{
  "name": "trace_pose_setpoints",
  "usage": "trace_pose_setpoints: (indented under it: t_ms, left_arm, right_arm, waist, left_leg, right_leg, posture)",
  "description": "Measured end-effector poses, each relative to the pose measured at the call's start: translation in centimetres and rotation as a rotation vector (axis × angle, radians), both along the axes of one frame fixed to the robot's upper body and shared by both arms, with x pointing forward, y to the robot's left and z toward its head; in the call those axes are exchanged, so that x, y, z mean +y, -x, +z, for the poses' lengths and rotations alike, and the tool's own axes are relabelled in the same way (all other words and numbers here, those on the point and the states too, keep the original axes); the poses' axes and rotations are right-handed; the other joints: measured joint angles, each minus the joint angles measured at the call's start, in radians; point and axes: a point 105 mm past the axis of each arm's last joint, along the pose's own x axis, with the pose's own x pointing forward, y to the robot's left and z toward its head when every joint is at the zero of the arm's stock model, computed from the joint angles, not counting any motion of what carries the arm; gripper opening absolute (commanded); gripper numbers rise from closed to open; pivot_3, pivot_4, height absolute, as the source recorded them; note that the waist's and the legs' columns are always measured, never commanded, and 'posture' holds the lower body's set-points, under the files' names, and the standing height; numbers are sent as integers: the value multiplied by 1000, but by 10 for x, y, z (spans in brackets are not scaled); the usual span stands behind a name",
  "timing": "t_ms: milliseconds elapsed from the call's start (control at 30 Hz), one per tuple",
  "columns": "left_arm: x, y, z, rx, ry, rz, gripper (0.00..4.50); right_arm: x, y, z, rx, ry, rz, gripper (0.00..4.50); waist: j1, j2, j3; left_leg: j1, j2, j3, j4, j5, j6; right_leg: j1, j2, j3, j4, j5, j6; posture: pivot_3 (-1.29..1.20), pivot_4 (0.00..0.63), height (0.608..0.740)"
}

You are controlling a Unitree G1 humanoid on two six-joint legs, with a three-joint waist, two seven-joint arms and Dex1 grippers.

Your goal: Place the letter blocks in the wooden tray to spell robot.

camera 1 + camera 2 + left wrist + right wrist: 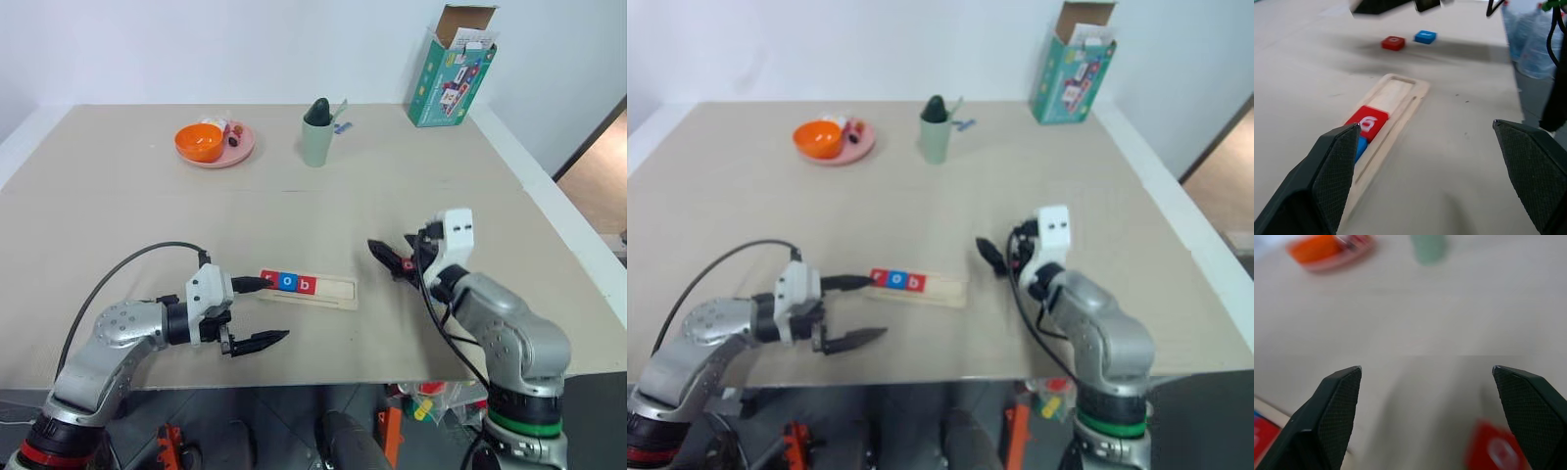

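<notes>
The wooden tray (309, 290) lies flat a short way in from the table's (294, 211) near edge, roughly midway between its left and right edges. Three letter blocks sit in its groove at the left end, touching in a row: a red one (268, 279), a blue one (287, 282) and a red one (307, 286). The right part of the groove is bare wood. Two more tiles lie loose on the tabletop to the right of the tray, a red tile (1393, 42) and a blue tile (1425, 36), near each other but apart (the letters on them cannot be read).

The left gripper (263, 311) hovers at the tray's left end, jaws spread wide and holding nothing, one finger (253, 285) just beside the first red block. The right gripper (1427, 406) is over the loose red tile, jaws wide apart and holding nothing.

The broad middle of the table is open. A pink plate (238, 147) with an orange bowl (199, 142), a green cup (315, 140) and a teal box (449, 80) stand along the far edge.
</notes>
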Motion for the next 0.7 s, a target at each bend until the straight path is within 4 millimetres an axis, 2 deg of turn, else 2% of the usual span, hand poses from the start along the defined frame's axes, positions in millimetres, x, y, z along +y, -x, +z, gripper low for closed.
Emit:
trace_pose_setpoints:
  t_ms: [67,267,700]
  left_arm:
    - [-3,1,2,-4,0,-20,4500]
    - [-5,0,4,-14,-2,-34,4500]
    - [-3,0,2,3,-15,-28,4500]
  right_arm:
    - [-1,1,-1,-1,14,-53,4459]
    - [13,1,-10,10,39,-149,4459]
    - [-1,4,-25,22,97,-253,4459]
  waist:
    - [-3,0,0]
    - [-2,0,0]
    - [0,0,0]
  left_leg:
    - [1,0,0,0,0,0]
    - [0,0,0,0,0,0]
    - [-1,0,0,0,0,0]
  right_leg:
    - [0,1,1,0,1,0]
    - [0,1,0,0,1,0]
    - [0,0,0,0,-1,0]
  posture:
    - [0,150,740]
    - [0,150,740]
    - [0,150,740]
